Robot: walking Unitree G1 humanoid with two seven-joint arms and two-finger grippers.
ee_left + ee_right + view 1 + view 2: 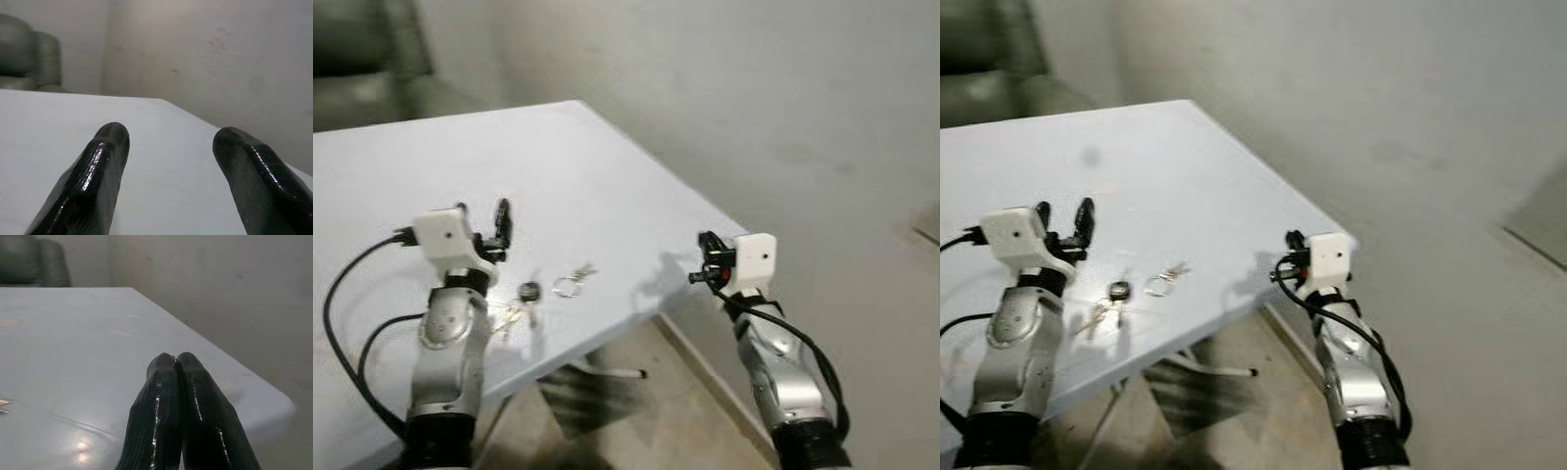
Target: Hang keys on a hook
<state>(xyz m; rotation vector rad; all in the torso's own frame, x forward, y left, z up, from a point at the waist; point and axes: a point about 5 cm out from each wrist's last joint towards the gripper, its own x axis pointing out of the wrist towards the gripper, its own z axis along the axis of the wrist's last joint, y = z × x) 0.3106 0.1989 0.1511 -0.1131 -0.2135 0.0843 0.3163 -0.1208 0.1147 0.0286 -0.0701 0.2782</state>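
The keys point(530, 294) are seen lying flat on the white table point(607, 186), close to its near edge, with a black-headed key at the middle of the bunch, a loose ring point(570, 284) at 3 o'clock from it and paler keys at 8 o'clock. Nothing has been picked up, and no hook can be found on the grey wall point(783, 98) as framed, so the task is judged to be at its very start: the bunch is not yet grasped, not yet carried and not yet hung.

The left gripper point(489, 227) is held above the table at 10 o'clock from the keys, near them but apart, with its 2 fingers point(93, 181) spread wide and nothing between them. The right gripper point(698, 259) is held off the table's right corner, at 3 o'clock from the bunch, its 2 fingers point(166, 416) pressed together on nothing.

A dark padded chair point(372, 39) is placed beyond the table at 11 o'clock. Under the table, a metal leg point(607, 370) is seen on the tiled floor point(636, 421). Between either gripper and the keys the tabletop is bare. The thin ring lying flat is judged the harder part of the pickup.
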